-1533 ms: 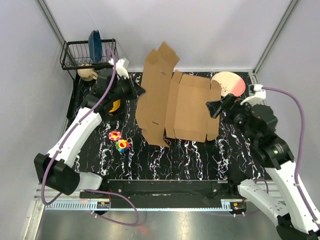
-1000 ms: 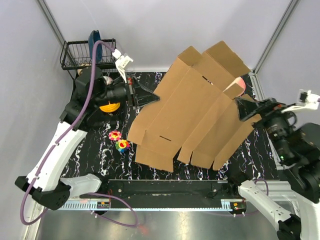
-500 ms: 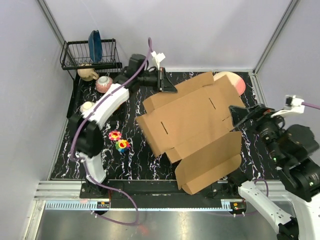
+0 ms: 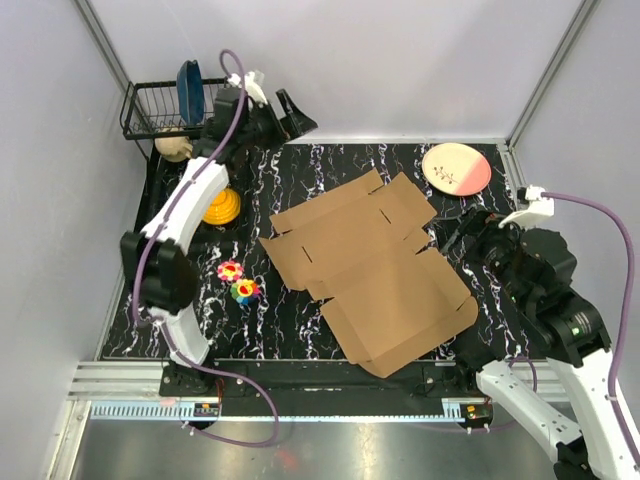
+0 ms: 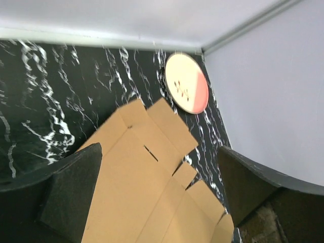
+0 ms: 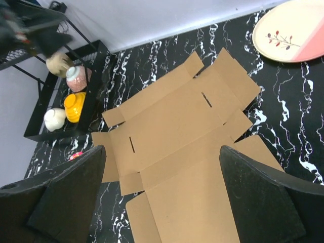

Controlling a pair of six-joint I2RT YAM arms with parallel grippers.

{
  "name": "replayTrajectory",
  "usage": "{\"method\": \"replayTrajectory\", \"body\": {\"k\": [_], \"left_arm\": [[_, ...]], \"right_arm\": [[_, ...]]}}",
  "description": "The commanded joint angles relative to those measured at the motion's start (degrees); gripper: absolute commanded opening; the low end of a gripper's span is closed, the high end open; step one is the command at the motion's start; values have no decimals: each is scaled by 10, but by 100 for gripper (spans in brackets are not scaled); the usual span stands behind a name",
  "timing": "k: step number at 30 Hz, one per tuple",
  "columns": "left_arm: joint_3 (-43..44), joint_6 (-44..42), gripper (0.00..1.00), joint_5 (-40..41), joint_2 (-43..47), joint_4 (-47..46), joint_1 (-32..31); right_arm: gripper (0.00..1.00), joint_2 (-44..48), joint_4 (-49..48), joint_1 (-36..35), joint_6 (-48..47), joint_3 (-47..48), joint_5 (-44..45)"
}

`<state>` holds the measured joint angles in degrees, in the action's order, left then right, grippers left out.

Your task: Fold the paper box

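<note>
The paper box [image 4: 365, 268] is a large brown cardboard blank lying flat and unfolded on the black marbled table, touched by neither gripper. My left gripper [image 4: 295, 112] hangs open at the far left corner beside the wire rack, well clear of the box. In the left wrist view the paper box [image 5: 131, 167] shows below between the spread fingers of that gripper [image 5: 161, 190]. My right gripper [image 4: 455, 232] stands open off the box's right edge. In the right wrist view the paper box [image 6: 172, 126] lies under this gripper [image 6: 164, 197], which holds nothing.
A pink and cream plate [image 4: 456, 168] lies at the far right corner. The black wire rack [image 4: 165, 100] with a blue plate [image 4: 190, 80] stands far left, bowls beneath it, a yellow bowl [image 4: 220, 207] among them. Two flower toys [image 4: 238, 282] lie left of the box.
The box, raised and tilted in the air a second ago, now lies flat on the table. My left gripper opened and swung back to the far left corner. The right arm drew back right.
</note>
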<state>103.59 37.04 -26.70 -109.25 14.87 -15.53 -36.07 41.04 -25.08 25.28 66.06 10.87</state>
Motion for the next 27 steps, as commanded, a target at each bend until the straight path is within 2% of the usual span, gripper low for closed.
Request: {"method": "replayTrajectory", "body": {"k": [1, 3, 4, 5, 7, 8, 9, 13, 16, 20, 22, 25, 27], "left_arm": [[-113, -7, 99, 187, 162, -30, -28], [-183, 28, 99, 292, 238, 9, -44], [-257, 53, 99, 336, 265, 25, -64], [-300, 108, 99, 407, 292, 37, -77], [-422, 158, 99, 472, 374, 51, -129], [-450, 200, 99, 528, 397, 61, -148], [-472, 217, 99, 544, 429, 87, -164], [-576, 313, 99, 544, 485, 113, -203], [-589, 352, 99, 575, 486, 143, -216], [-580, 374, 99, 557, 428, 155, -216], [-583, 365, 99, 547, 387, 119, -216], [-584, 338, 94, 532, 339, 66, -209], [-570, 316, 86, 518, 300, 55, -198]], "right_arm": [[100, -19, -55, -1, -7, -36, -5], [100, -25, -73, -1, -2, -50, -7], [100, -28, -79, -1, 1, -63, -9], [100, -34, -84, -1, 2, -70, -10], [100, -43, -99, -1, 8, -82, -17], [100, -51, -101, -1, 11, -86, -21], [99, -54, -107, -1, 14, -88, -23], [100, -67, -122, -1, 24, -102, -38], [100, -73, -133, -1, 35, -108, -50], [99, -80, -140, -1, 47, -117, -59], [99, -77, -139, -1, 53, -124, -61], [99, -68, -134, -1, 56, -128, -62], [99, -61, -120, -1, 54, -123, -56]]}}
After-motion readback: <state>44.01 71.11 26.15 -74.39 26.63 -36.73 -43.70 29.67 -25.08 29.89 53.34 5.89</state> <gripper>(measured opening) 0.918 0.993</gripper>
